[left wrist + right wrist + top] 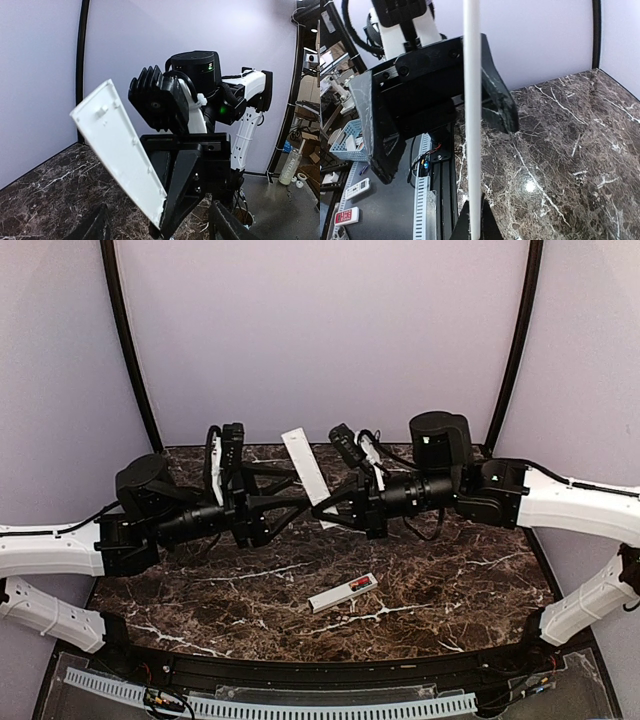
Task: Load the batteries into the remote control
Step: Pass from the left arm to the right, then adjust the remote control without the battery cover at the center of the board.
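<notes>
The white remote control (334,597) lies flat on the marble table, near the front middle. Red batteries (358,587) show in its right part, beside a dark end. My right gripper (338,503) is shut on the lower end of a thin flat white strip (305,466) and holds it tilted upright above the table. The strip shows edge-on in the right wrist view (472,115), pinched at the bottom (475,226). My left gripper (288,496) is open, its fingers (224,226) spread wide on either side of the strip's middle, not touching it.
The dark marble table (450,580) ends at a black rail with a white slotted cable duct (280,705) at the front. Curved black poles (128,340) and lilac walls stand behind. Off the table, a blue basket (344,146) and spare remotes (347,216) lie below.
</notes>
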`<state>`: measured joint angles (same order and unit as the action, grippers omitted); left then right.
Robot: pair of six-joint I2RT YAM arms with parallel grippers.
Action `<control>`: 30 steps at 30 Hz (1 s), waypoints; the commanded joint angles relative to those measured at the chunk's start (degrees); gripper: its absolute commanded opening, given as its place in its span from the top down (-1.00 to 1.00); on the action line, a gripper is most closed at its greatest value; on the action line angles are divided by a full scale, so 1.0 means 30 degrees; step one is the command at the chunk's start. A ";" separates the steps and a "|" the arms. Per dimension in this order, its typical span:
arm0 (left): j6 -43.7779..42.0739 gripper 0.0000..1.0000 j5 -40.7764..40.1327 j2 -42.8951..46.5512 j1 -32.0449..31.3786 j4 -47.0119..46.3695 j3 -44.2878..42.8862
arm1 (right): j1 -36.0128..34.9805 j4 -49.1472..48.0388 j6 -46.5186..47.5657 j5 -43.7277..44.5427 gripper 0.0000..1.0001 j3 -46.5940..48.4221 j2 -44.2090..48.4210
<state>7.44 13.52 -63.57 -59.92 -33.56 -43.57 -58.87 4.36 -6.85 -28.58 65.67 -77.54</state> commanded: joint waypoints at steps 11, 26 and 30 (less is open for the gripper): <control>0.0376 -0.62 -0.3360 -0.4188 -0.0587 1.0508 -0.0492 | 0.3636 0.2638 -0.6190 0.7362 1.00 -0.3810 0.3354; -0.3760 -0.84 -0.4035 -1.4553 -0.1707 1.4583 -0.7439 | 0.3745 0.3165 -0.7058 0.7543 1.00 -0.6914 0.6912; -0.4263 -0.71 -0.4082 -1.4855 -0.1706 1.3070 -0.7129 | 0.3745 0.3040 -0.6836 0.7076 1.00 -0.6910 0.6904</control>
<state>-2.11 2.31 -107.81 -64.88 7.01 -65.23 -47.88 14.33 -27.29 -6.83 45.47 -57.30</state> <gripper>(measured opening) 0.882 0.018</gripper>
